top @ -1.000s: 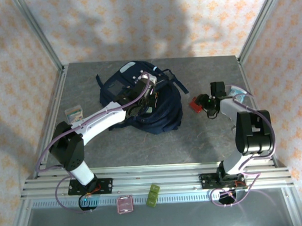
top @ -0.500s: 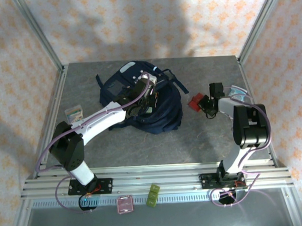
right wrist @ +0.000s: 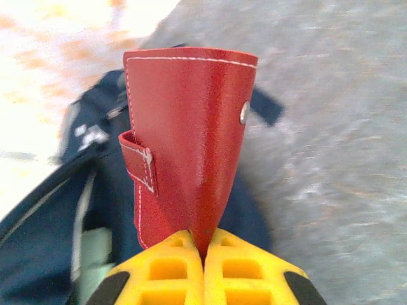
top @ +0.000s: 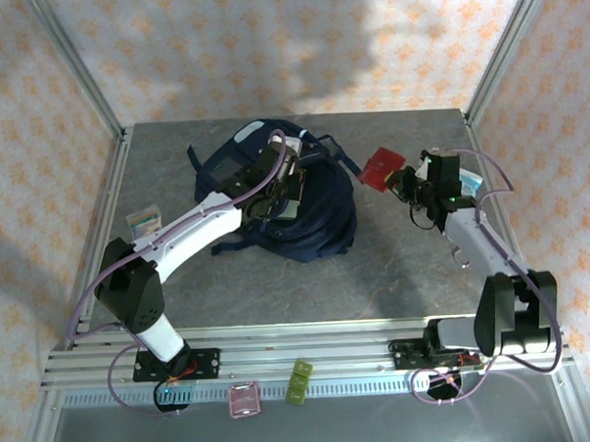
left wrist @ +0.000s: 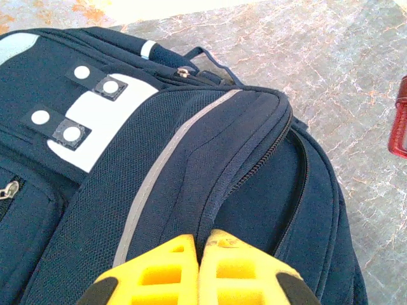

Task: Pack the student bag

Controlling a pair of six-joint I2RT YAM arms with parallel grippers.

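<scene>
- Red wallet (right wrist: pixel 191 140) pinched between the right fingers (right wrist: pixel 168 267).
- Small clear box (top: pixel 144 223) on the desk (top: pixel 375 266), well left of the left fingers (left wrist: pixel 172 267).
- Pink case (top: pixel 245 399) and green block (top: pixel 300 382), well nearer than both.

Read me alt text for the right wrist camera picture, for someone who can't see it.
The right gripper is shut on a red wallet with white stitching and a metal snap, filling the middle of the picture. Behind it, blurred, the navy student bag lies on the grey table.
</scene>
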